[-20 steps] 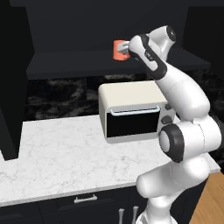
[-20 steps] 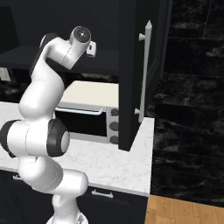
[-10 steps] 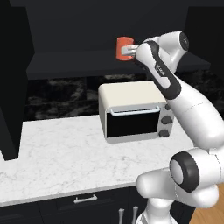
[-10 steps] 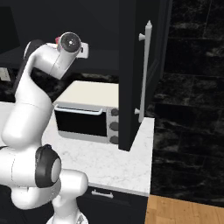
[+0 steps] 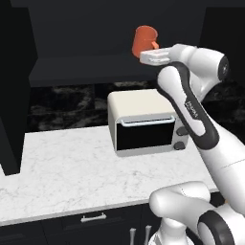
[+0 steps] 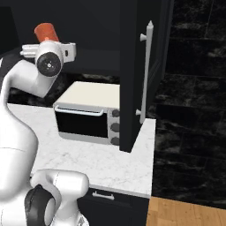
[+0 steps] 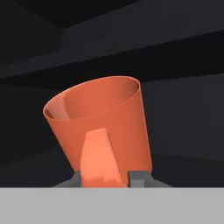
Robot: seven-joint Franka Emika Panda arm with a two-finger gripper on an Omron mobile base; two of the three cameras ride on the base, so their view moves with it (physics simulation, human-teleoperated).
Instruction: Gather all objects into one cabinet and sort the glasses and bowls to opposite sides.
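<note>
The gripper (image 5: 154, 51) pinches the flat handle of a smooth, matte orange mug (image 5: 143, 39), a tapered cup tilted off upright. Ahead of it gapes the black cabinet (image 5: 100, 28), its door (image 6: 143, 70) swung open. Below sit a boxy cream toaster oven (image 5: 146, 123) and a veined white marble counter (image 5: 72, 170).

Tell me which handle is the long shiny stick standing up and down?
The cabinet door's handle, a tall silver bar. The drawer pull below the counter is short and sideways; the toaster oven's handle lies sideways too.
</note>
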